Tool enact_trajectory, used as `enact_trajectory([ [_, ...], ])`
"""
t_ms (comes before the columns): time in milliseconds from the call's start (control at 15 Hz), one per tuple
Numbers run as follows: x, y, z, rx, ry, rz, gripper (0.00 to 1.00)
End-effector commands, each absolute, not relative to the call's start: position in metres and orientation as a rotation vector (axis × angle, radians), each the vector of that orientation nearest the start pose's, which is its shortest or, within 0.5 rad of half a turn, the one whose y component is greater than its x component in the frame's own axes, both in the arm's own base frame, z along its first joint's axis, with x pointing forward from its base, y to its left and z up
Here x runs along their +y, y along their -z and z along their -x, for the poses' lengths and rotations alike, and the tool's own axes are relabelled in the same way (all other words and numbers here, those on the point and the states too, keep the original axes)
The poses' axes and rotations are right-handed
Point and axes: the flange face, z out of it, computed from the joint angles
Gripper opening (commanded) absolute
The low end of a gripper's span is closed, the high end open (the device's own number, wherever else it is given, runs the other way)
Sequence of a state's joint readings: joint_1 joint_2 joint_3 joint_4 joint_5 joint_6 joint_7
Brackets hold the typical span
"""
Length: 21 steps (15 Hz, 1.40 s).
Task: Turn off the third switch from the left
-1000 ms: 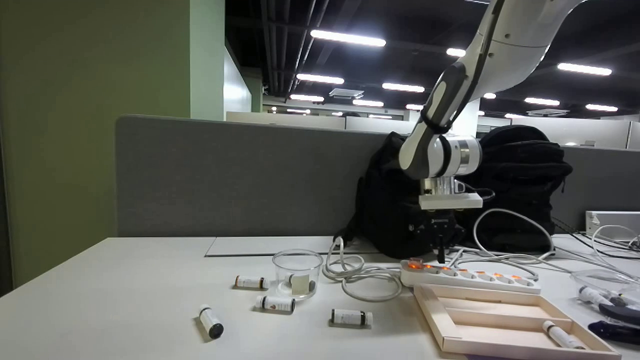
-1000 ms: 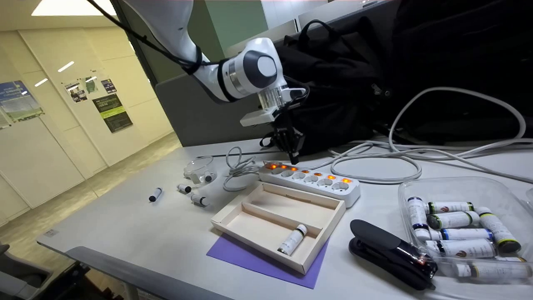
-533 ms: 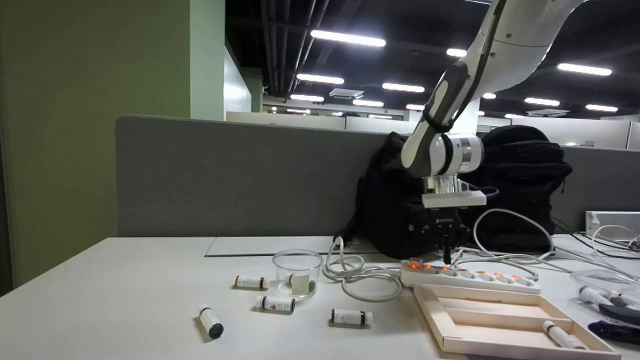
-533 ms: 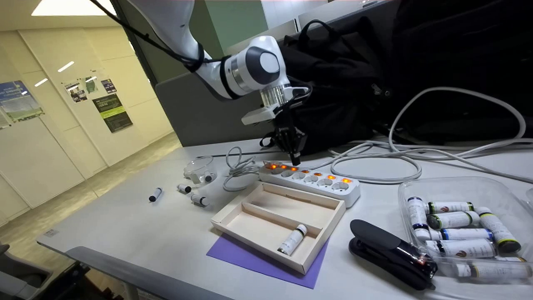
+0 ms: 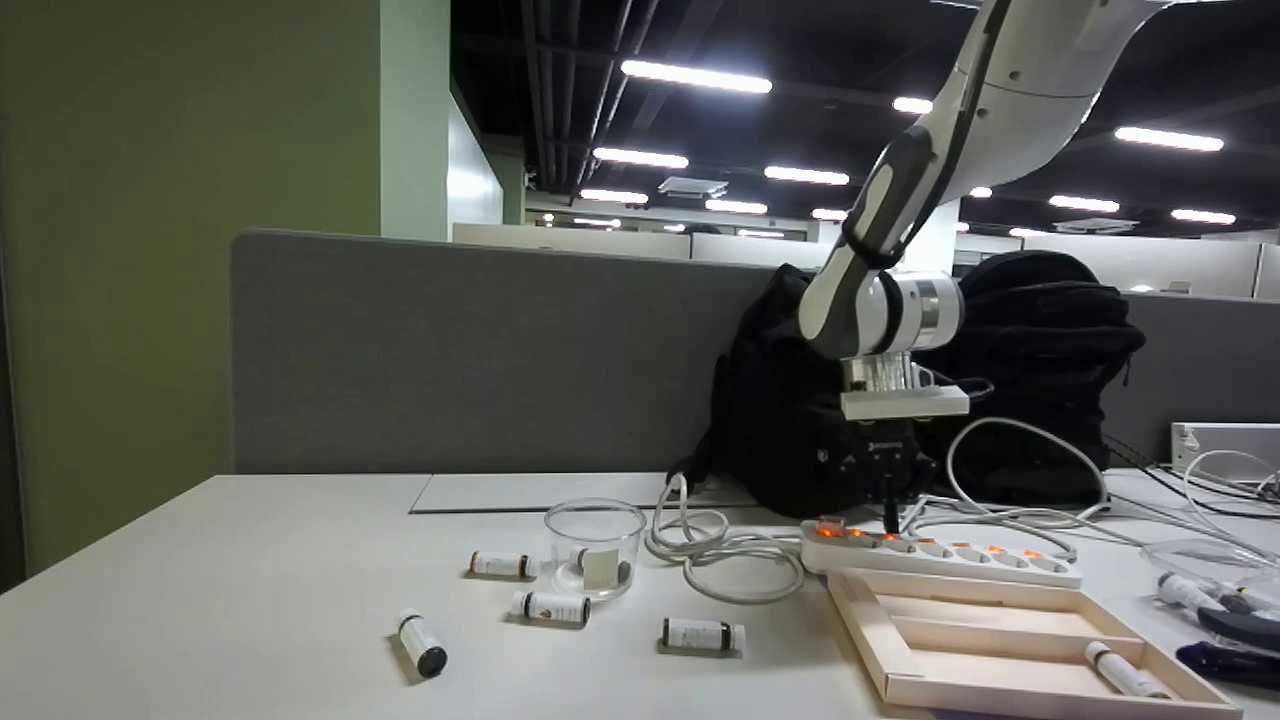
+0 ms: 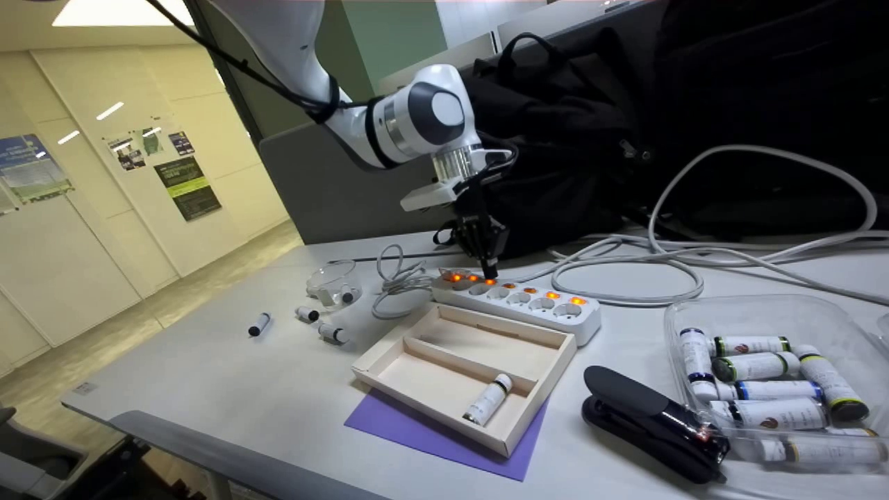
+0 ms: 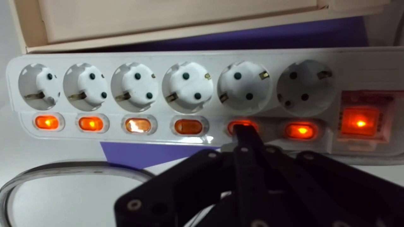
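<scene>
The white power strip (image 5: 940,565) lies on the table in both exterior views (image 6: 479,302), and it fills the wrist view (image 7: 216,132). It bears a row of switches, with a large lit red one (image 7: 359,121) at the end. The third switch from the left in the exterior views (image 6: 490,282) glows; in the wrist view this switch (image 7: 243,122) is third from the right. My gripper (image 7: 247,127) is shut and empty. Its fingertips (image 6: 490,276) cover the lower part of this switch; whether they touch it cannot be told. The neighbouring switch (image 7: 188,126) is dark.
A wooden tray (image 6: 417,357) with a vial lies in front of the strip, on purple paper (image 6: 396,423). White cables (image 6: 625,298) lie behind it. Black backpacks (image 5: 1040,380) stand behind the arm. A stapler (image 6: 653,423) and a clear container (image 6: 771,305) of vials are nearby.
My gripper has shifted slightly sideways, so its fingertips are now at the third switch. It stays shut, and the switch is still lit.
</scene>
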State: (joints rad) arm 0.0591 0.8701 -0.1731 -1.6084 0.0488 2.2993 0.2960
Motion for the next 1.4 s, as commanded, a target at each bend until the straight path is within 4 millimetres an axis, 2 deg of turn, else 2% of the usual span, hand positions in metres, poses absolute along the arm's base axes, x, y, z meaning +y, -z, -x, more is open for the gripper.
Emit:
enact_trajectory([
  [0,-0.059,-0.099,-0.665,0.671,-0.261,3.207,0.00],
  [533,-0.044,-0.079,-0.659,0.602,-0.278,3.254,0.00],
  [800,-0.039,-0.081,-0.659,0.589,-0.281,3.252,0.00],
  [1333,-0.040,-0.168,-0.681,0.593,-0.118,3.196,0.00],
])
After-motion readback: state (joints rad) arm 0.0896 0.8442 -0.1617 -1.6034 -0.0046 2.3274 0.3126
